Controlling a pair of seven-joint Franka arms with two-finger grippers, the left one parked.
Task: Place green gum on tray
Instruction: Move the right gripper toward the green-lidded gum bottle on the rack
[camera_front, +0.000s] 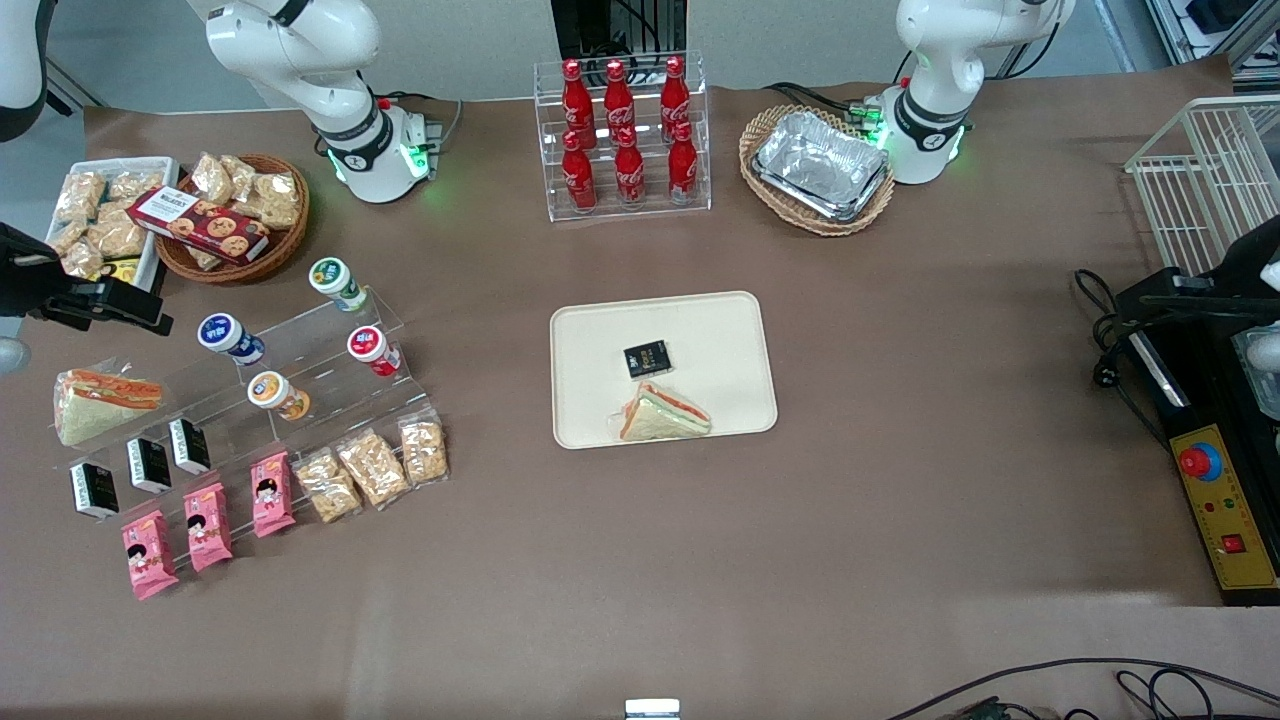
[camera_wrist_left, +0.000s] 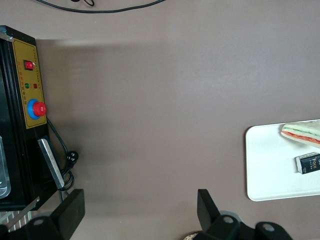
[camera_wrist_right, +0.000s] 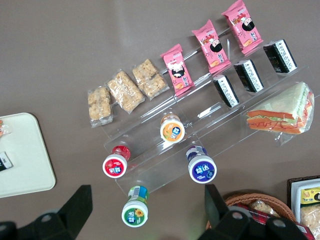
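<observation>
The green gum (camera_front: 335, 280), a white bottle with a green-rimmed lid, lies on the top step of a clear acrylic stand (camera_front: 300, 345). In the right wrist view the green gum (camera_wrist_right: 135, 212) shows between my two black fingers (camera_wrist_right: 80, 205), with wide gaps on both sides. My gripper (camera_wrist_right: 147, 210) is open and holds nothing. In the front view my gripper (camera_front: 110, 300) hovers at the working arm's end of the table, beside the stand. The cream tray (camera_front: 590, 350) lies mid-table and carries a black packet (camera_front: 648, 359) and a wrapped sandwich (camera_front: 662, 415).
Blue-lidded (camera_wrist_right: 202, 169), red-lidded (camera_wrist_right: 115, 165) and orange-lidded (camera_wrist_right: 172, 131) bottles share the stand with black packets (camera_wrist_right: 248, 75), pink snack bags (camera_wrist_right: 212, 42) and a sandwich (camera_wrist_right: 280, 115). A wicker snack basket (camera_front: 235, 220) stands close by. A cola rack (camera_front: 622, 135) and foil trays (camera_front: 820, 165) stand farther back.
</observation>
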